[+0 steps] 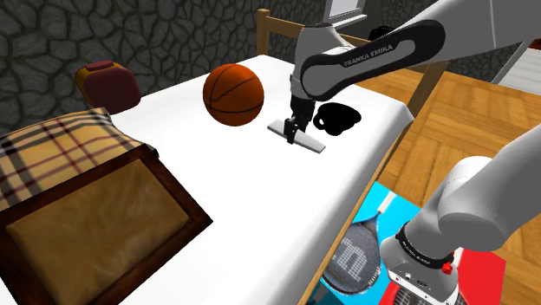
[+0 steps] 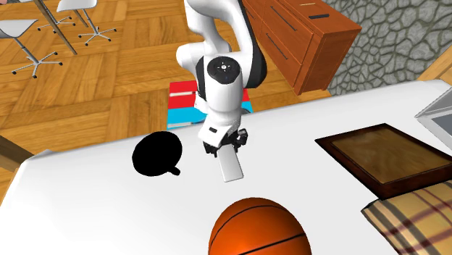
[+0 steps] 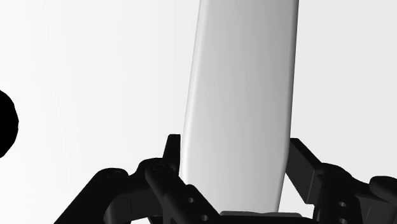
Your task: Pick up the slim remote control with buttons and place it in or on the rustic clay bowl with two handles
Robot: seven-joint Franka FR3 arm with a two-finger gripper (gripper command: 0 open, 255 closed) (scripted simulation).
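"Has it got hold of the thing?"

"I'd say so. The gripper (image 1: 293,130) is down on the tabletop (image 1: 217,217), and its fingers (image 3: 173,153) press against the two long sides of the remote (image 2: 232,168). The remote is a plain pale grey and lies flat, not yet lifted, close to the edge the arm reaches over."

"Why grab it across the narrow way?"

"That's the only width those fingers can span. It's clasped near the middle, too, with a good length sticking out both ways, so I'd guess it may stay level once it's raised."

"And the bowl?"

"It's the black one (image 2: 156,153), near the remote but not touching it, towards the corner of the tabletop. That makes for a short carry. The basketball (image 1: 233,94) sits on the remote's other side, further in, so it's clear of that path."
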